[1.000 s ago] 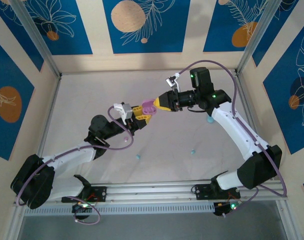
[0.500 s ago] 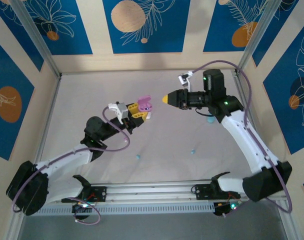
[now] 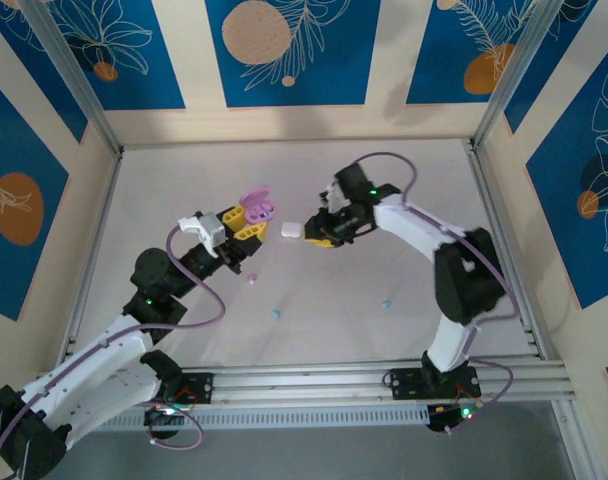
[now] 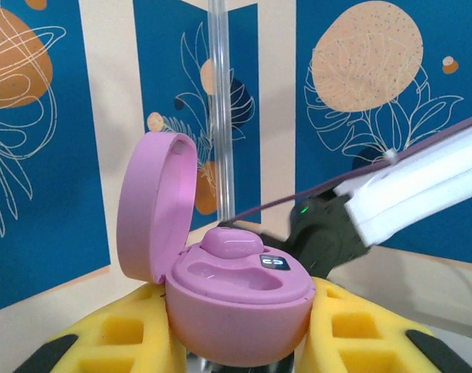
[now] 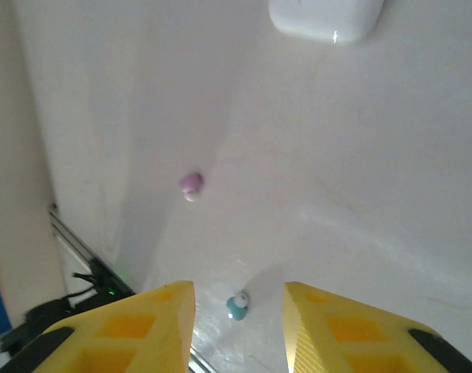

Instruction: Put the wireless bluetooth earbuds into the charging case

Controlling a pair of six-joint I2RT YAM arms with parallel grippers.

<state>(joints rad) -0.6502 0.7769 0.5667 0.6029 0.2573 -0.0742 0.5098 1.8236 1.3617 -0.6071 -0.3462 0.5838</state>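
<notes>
While the left gripper (image 4: 234, 346) clamps the pink case (image 4: 236, 291) upright, lid open for loading, the right gripper (image 5: 237, 326) searches
Its fingers stand apart, empty, above a pink earbud (image 5: 191, 184) and teal earbud (image 5: 237, 305) loose on the table (image 5: 360, 194)

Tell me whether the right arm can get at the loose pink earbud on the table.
Probably yes: the tiny pink plastic earbud lies alone on bare tabletop, and the right gripper hangs nearby, jaws open and empty.

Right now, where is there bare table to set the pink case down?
Free: the far strip under the back wall, and the far-left corner. Crowded: the middle, around the white case, right gripper, pink earbud and teal earbuds.
</notes>
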